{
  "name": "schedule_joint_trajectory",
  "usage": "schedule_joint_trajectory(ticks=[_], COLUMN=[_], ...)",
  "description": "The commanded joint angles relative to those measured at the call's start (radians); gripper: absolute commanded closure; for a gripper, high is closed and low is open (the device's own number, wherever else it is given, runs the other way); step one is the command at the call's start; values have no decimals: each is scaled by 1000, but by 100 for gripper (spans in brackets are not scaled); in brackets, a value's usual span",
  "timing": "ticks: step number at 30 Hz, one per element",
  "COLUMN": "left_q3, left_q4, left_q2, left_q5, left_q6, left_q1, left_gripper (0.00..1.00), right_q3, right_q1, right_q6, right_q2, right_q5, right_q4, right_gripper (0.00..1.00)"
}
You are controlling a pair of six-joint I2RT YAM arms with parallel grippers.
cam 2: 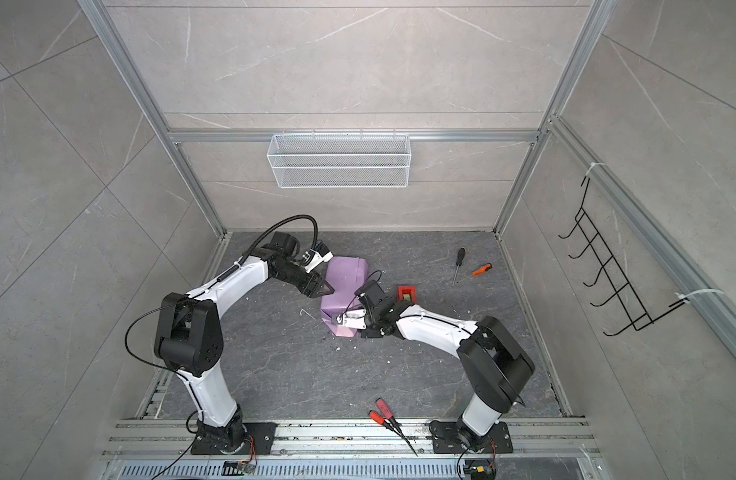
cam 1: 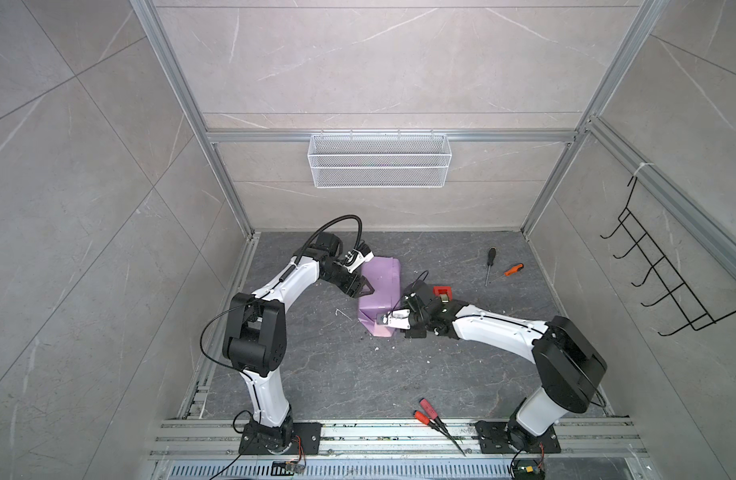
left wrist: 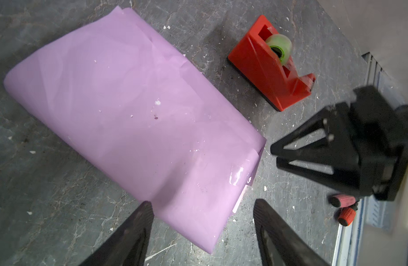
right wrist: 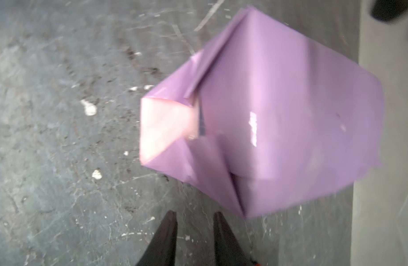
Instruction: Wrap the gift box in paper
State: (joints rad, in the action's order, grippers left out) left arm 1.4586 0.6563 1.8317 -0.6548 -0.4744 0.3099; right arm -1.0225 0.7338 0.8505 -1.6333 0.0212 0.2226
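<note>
In both top views you have the paper (cam 1: 379, 286) folded into one lilac parcel at frame centre, lying between two arms (cam 1: 283, 282) so that each can reach one end. Just right of it stands one red tape dispenser (cam 1: 442, 293), near enough, I judge, for sealing. Two screwdrivers (cam 1: 489, 266) lie upper right and one pair of red-handled pliers (cam 1: 430, 413) lower centre, all well apart from the work. In the left wrist view your left gripper (left wrist: 203, 202), at the bottom edge, is spread wide and grasps nothing, poised at the parcel's edge. One strip of clear tape (left wrist: 236, 176) already holds the seam, and the right gripper (left wrist: 274, 153) sits just beside that end at centre right. In the right wrist view the right gripper, bottom centre, has its jaws narrowly parted on nothing, short of the parcel. One end fold shows pink at frame centre, apparently unsealed, and one dark sliver in its gap is probably the gift box (right wrist: 201, 119), otherwise hidden inside the paper.
</note>
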Motion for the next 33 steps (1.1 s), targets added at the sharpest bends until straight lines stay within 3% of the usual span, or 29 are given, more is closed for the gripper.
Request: schedule_joint_trajectory(ticks=[1, 5, 11, 20, 33], left_q3=[32, -41, -127, -162, -240], left_q4=[23, -8, -59, -110, -221], left_q2=[-100, -134, -125, -67, -22], left_q5=[-78, -77, -60, -32, 137], left_q6=[-163, -388, -542, -606, -665], left_q1=[8, 34, 72, 111, 190], left_gripper=[18, 10, 0, 0, 13], right_q3=[49, 79, 136, 162, 147], right_q1=[-9, -17, -20, -27, -42], right_q6=[-241, -470, -725, -805, -898], right_q2=[51, 33, -20, -110, -182], right_q5=[47, 0, -21, -27, -6], right_q4=[-48, -124, -301, -417, -560], right_gripper=[61, 48, 42, 41, 43])
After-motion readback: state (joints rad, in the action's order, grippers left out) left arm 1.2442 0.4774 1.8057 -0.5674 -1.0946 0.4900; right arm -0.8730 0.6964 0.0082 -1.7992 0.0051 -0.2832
